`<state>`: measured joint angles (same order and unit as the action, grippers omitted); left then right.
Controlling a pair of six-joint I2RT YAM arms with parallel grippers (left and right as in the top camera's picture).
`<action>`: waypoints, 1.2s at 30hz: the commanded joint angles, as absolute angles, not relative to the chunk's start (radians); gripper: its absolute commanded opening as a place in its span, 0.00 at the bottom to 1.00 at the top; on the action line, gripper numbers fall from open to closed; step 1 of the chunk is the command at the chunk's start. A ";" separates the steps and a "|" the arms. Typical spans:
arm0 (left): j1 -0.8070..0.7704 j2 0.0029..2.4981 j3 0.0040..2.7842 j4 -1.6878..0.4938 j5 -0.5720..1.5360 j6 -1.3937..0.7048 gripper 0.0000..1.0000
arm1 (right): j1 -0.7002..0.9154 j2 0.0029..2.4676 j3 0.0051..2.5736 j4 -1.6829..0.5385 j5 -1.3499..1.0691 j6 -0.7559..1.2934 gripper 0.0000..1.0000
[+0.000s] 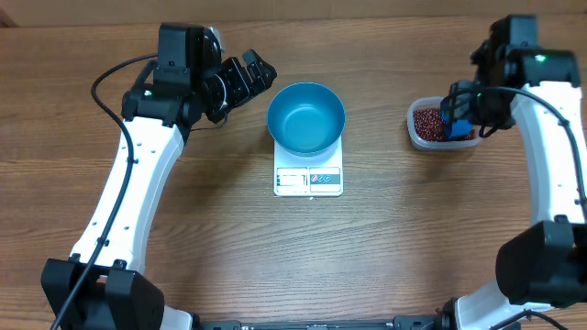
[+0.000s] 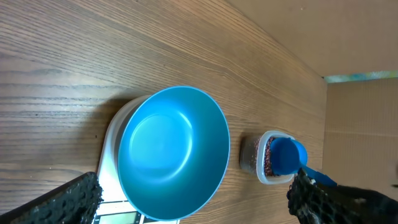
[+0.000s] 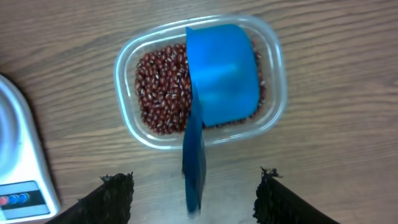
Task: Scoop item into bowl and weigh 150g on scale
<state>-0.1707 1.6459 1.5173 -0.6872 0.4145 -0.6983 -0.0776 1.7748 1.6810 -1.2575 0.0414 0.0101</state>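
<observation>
So far, nothing weighed: bowl (image 1: 306, 115) sat empty on scale (image 1: 308, 180); beans (image 3: 158, 87) all in tub (image 3: 118, 68), scoop (image 3: 224, 74) lying on them. My right gripper (image 3: 194, 185) stood apart astride scoop handle; left gripper (image 1: 252, 81) wide apart.

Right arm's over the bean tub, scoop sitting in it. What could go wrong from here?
1. The handle of the scoop stands edge-on inside the right tool, jaws open; an off-centre close could twist it and flick beans out of the tub.
2. Nothing holds the tub; digging may shove it.
3. The bowl overhangs the scale; a bump while pouring might shift it.
</observation>
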 commanded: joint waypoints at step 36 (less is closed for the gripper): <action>-0.176 1.647 1.520 -0.687 0.408 -0.672 1.00 | -0.073 1.796 1.494 -0.970 0.082 -0.114 0.24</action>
